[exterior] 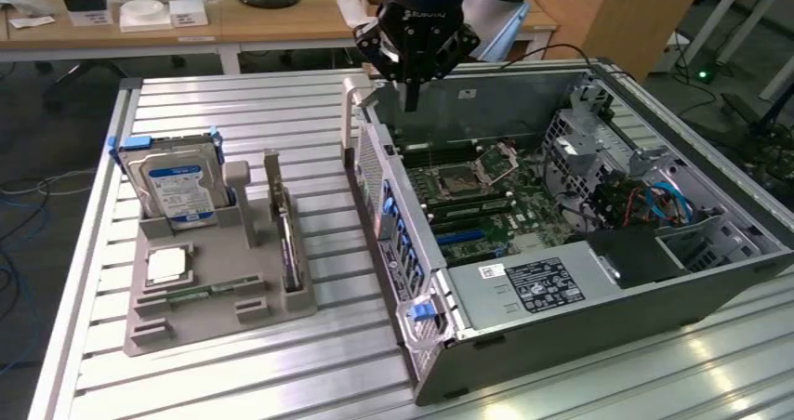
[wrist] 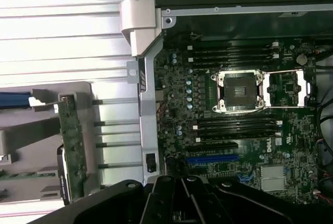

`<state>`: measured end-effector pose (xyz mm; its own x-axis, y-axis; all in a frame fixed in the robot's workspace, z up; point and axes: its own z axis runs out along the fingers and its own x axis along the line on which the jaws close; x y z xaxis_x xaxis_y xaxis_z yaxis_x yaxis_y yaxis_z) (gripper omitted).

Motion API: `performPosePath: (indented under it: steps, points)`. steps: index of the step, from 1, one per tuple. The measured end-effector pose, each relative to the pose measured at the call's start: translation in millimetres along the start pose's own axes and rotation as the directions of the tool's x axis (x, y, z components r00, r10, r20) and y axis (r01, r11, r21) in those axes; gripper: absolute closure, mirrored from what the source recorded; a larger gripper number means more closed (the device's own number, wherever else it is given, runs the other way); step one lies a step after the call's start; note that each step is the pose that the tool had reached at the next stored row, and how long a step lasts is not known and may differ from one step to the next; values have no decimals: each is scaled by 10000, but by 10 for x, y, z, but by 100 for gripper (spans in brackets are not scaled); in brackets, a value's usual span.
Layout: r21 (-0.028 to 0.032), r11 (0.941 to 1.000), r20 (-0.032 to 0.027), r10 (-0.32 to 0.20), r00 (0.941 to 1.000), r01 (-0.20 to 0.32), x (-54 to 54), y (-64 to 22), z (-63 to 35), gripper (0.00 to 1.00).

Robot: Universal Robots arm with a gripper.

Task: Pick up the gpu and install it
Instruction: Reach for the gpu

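The gpu stands on its edge in a slot of the grey holder on the exterior view's left. In the wrist view the gpu shows edge-on as a thin green board. My gripper hangs shut and holds nothing, above the rear wall of the open computer case, well away from the gpu. The gripper looks down on the motherboard, whose blue and black expansion slots are bare.
A hard drive with a blue-white label stands upright at the holder's back. A processor lies flat in it and a memory stick stands on its long edge. The case holds a bare processor socket, a power supply and cables. A slatted aluminium table carries everything.
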<state>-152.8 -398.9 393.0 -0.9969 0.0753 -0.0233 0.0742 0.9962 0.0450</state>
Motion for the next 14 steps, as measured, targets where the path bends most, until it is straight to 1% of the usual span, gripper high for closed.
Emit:
performPosePath:
  steps: [14]
  points:
    - [0,10000,-4,0,10000,0,183,-14,-1,89]
